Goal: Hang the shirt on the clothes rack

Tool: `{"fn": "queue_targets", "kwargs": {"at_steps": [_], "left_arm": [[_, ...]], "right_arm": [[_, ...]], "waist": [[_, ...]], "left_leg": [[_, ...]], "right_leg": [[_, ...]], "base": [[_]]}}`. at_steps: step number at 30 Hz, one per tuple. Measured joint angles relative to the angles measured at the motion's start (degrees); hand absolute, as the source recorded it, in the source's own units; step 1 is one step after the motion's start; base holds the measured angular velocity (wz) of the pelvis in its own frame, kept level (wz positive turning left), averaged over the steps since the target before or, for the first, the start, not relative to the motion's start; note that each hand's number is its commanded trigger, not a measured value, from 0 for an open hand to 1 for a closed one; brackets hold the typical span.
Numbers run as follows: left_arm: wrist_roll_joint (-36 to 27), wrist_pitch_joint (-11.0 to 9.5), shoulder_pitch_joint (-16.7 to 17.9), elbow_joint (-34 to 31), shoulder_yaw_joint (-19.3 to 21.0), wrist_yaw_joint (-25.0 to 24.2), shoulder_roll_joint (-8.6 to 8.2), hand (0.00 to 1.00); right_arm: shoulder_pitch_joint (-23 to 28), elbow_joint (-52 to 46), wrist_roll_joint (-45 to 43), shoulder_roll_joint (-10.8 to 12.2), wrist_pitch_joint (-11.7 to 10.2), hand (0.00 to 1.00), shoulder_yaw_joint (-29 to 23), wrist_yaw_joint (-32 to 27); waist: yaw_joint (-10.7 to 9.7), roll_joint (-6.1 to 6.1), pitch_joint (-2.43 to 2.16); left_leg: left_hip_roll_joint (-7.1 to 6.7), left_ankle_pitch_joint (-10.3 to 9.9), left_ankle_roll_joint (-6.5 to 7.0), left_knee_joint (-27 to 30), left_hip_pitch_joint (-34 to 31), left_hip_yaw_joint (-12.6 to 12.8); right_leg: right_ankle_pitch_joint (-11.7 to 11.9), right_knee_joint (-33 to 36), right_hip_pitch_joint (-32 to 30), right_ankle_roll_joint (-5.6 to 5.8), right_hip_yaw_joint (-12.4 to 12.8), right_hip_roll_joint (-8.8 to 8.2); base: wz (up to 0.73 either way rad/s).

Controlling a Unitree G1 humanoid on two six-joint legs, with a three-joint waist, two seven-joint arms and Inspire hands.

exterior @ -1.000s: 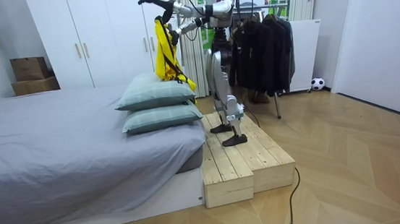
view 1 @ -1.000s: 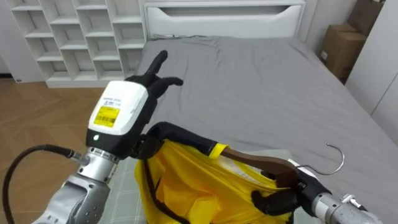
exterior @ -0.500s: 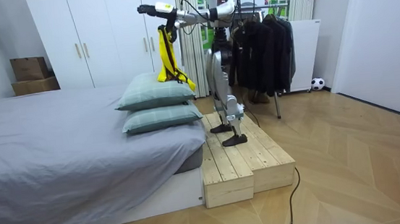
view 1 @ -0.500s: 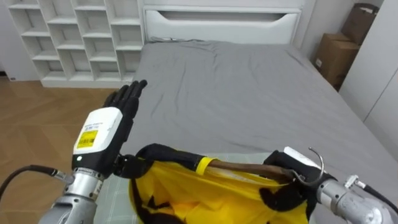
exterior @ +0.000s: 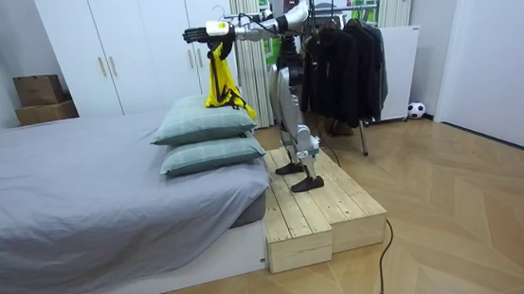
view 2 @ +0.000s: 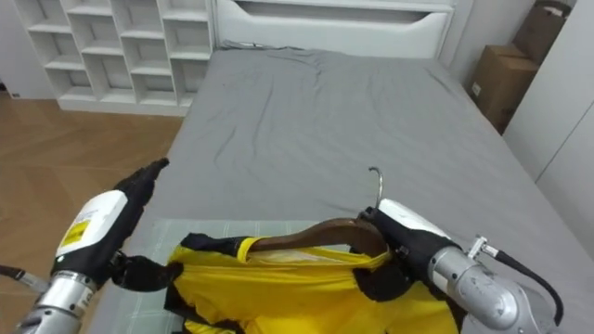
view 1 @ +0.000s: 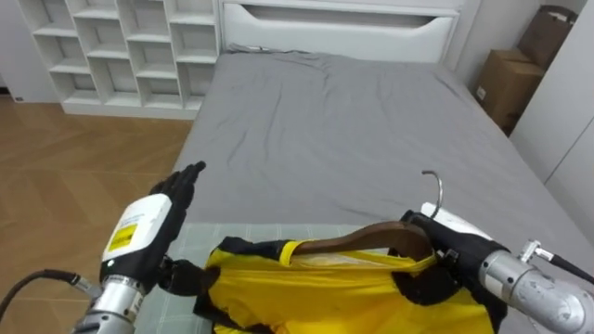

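A yellow garment (view 1: 343, 297) with black trim hangs on a brown wooden hanger (view 1: 362, 243), whose metal hook (view 1: 434, 190) points up. My right hand (view 1: 445, 255) is shut on the hanger just under the hook. My left hand (view 1: 148, 232) is at the garment's left shoulder with its fingers straight and pointing ahead over the bed. In the room view I stand on a wooden platform (exterior: 315, 209) beside the bed, holding the garment (exterior: 221, 79) up above the pillows (exterior: 205, 123). Behind me stands a clothes rack (exterior: 340, 54) with dark clothes.
The grey bed (view 1: 353, 130) stretches ahead to a white headboard (view 1: 334, 20). White cubby shelves (view 1: 121, 46) stand at the far left, and a cardboard box (view 1: 515, 65) at the far right. White wardrobes (exterior: 120, 45) line the wall.
My left hand has come down from high up to the hanger's level. The right hand has lifted its end, so the hanger lies nearly level and the hook stands upright.
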Motion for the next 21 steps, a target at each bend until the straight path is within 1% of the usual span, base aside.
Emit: {"fn": "queue_targets", "kwargs": {"at_steps": [2, 4, 5, 7, 8, 10, 12, 14, 17, 19, 21], "left_arm": [[-0.72, 0.09, 1.60, 1.15, 0.00, -0.12, -0.32, 0.00], [-0.65, 1.07, 2.61, 3.32, 0.01, -0.18, -0.46, 0.00], [-0.65, 2.03, 3.09, 4.87, 0.01, -0.20, -0.54, 0.00], [-0.60, 2.73, 4.12, 6.66, 0.36, -0.26, -0.73, 0.00], [-0.58, 3.49, 4.69, 7.62, 0.48, -0.36, -0.81, 0.00], [-0.68, 4.67, 5.54, 8.48, 0.87, -0.93, -1.47, 0.00], [-0.89, 5.83, 7.11, 8.79, 1.68, -1.54, -2.59, 0.00], [-1.46, 6.36, 7.64, 9.63, 1.99, -2.18, -3.07, 0.00], [-1.60, 7.00, 7.65, 12.85, 2.08, -2.46, -3.86, 0.00], [-1.61, 7.44, 7.69, 14.73, 2.08, -2.50, -4.19, 0.00], [-1.63, 8.30, 7.74, 16.01, 2.15, -2.50, -4.30, 0.00]], "right_arm": [[0.00, -0.64, -0.02, 0.00, 0.32, 1.00, 0.00, 1.04], [0.00, -1.14, -0.07, -0.09, 0.48, 1.00, -0.03, 1.57], [0.00, -1.27, -0.07, -0.28, 0.99, 1.00, -0.03, 2.23], [0.00, -1.56, -0.25, -0.64, 1.79, 1.00, -0.03, 3.73], [0.00, -1.69, -0.25, -0.88, 2.28, 1.00, -0.04, 4.73], [0.00, -1.73, -0.35, -1.17, 2.96, 1.00, -0.10, 6.19], [0.00, -1.96, -0.41, -1.17, 4.37, 1.00, -0.47, 8.04], [0.01, -1.96, -0.43, -1.16, 5.23, 1.00, -0.77, 8.77], [0.00, -1.97, -0.42, -1.17, 5.89, 1.00, -1.93, 9.30], [0.00, -2.03, -0.42, -1.17, 6.03, 1.00, -2.30, 9.31], [0.00, -2.85, -0.42, -1.18, 6.23, 1.00, -2.36, 9.42]], "waist": [[0.03, -0.41, -0.01], [-0.02, -0.79, -0.04], [-0.01, -0.99, -0.11], [0.00, -1.28, -0.26], [0.03, -1.47, -0.34], [0.09, -1.59, -0.35], [0.18, -1.58, -0.34], [0.35, -1.57, -0.33], [1.40, -1.49, -0.28], [1.59, -1.51, -0.27], [1.67, -1.66, -0.19]], "left_leg": [[0.03, 0.00, 0.00, -0.01, -0.01, -0.01], [0.02, 0.00, 0.00, -0.01, 0.01, -0.06], [0.01, 0.00, 0.00, 0.00, 0.00, -0.11], [0.01, 0.00, 0.00, 0.01, 0.01, -0.20], [0.01, 0.00, 0.01, 0.02, 0.03, -0.26], [0.00, -0.02, 0.03, 0.02, 0.02, -0.38], [-0.01, -0.03, 0.04, -0.01, -0.07, -0.57], [0.00, -0.03, 0.04, 0.00, -0.04, -0.73], [0.00, -0.03, 0.04, 0.00, -0.15, -0.83], [-0.01, -0.03, 0.04, -0.01, -0.23, -0.98], [-0.09, -0.03, 0.04, -0.01, -0.52, -1.53]], "right_leg": [[0.00, 0.01, 0.01, 0.00, -0.02, 0.02], [0.00, 0.04, 0.04, 0.00, -0.09, 0.02], [0.00, 0.05, 0.08, 0.00, -0.20, 0.00], [0.00, 0.10, 0.13, 0.00, -0.41, -0.04], [0.00, 0.11, 0.15, 0.00, -0.44, -0.04], [0.00, 0.16, 0.14, 0.00, -0.50, -0.05], [0.00, 0.11, 0.14, 0.00, -0.60, -0.03], [0.00, 0.11, 0.25, 0.00, -0.78, -0.03], [0.00, 0.01, 0.22, 0.00, -0.90, -0.03], [0.00, -0.05, 0.24, 0.00, -1.02, -0.05], [-0.02, -0.12, 0.14, 0.02, -1.38, -0.11]], "base": [[0.00], [0.00], [0.03], [0.02], [0.00], [0.00], [0.00], [0.04], [0.00], [0.05], [0.09]]}}
